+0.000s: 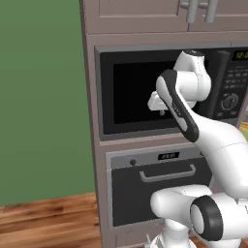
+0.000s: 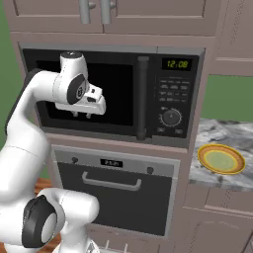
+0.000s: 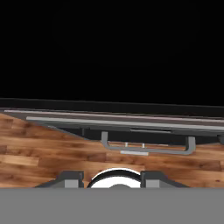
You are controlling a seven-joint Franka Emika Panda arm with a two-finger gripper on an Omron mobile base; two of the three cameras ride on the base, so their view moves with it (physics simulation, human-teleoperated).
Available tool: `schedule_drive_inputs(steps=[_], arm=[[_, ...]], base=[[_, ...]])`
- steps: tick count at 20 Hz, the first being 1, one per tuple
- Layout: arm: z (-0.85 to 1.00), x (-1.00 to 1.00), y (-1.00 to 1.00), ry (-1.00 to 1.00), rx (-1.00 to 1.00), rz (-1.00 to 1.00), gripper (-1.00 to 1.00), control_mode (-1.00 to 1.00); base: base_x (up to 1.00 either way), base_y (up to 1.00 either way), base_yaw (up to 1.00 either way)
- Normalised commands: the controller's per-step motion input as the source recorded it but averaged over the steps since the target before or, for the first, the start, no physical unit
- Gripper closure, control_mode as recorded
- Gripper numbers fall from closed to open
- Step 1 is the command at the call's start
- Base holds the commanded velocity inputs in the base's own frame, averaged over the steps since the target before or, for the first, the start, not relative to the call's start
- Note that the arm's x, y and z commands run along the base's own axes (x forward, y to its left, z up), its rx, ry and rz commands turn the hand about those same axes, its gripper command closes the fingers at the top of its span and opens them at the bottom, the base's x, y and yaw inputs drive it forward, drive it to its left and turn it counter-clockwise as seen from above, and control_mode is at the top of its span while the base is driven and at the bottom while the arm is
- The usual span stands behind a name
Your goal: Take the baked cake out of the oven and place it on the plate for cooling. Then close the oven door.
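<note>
The oven [image 1: 145, 157] [image 2: 163, 165] sits below a black microwave. Its dark oven door [image 1: 131, 198] [image 2: 148, 207] is up and closed, and the silver bar handle [image 1: 167, 173] [image 2: 111, 182] lies across the top of it. The cake is hidden. Over on the counter to the right lies the plate [image 2: 221, 159], yellow-rimmed and with nothing on it. My gripper [image 1: 162, 111] [image 2: 82, 115] [image 3: 111, 177] hangs in front of the microwave glass, pointing down. Its fingers stand apart with nothing between them. The hand view looks straight down on the handle [image 3: 146, 148].
The microwave [image 1: 131, 92] [image 2: 123, 94] has a vertical handle and a keypad on its right. A marble counter [image 2: 222, 133] extends to the right of the oven column, and cabinets hang above. Wooden floor [image 1: 48, 218] and a green wall lie to the left.
</note>
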Motion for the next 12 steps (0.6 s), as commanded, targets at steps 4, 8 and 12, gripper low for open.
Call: schedule_drive_inputs(steps=[4,8,12], arm=[[0.0,0.0,0.0,0.0,0.0,0.0,-1.0,1.0],[0.0,0.0,0.0,0.0,0.0,0.0,-1.0,1.0],[0.0,0.0,0.0,0.0,0.0,0.0,-1.0,1.0]], base=[[-0.1,0.0,0.0],[-0.6,-0.17,0.0],[-0.59,-0.55,0.02]])
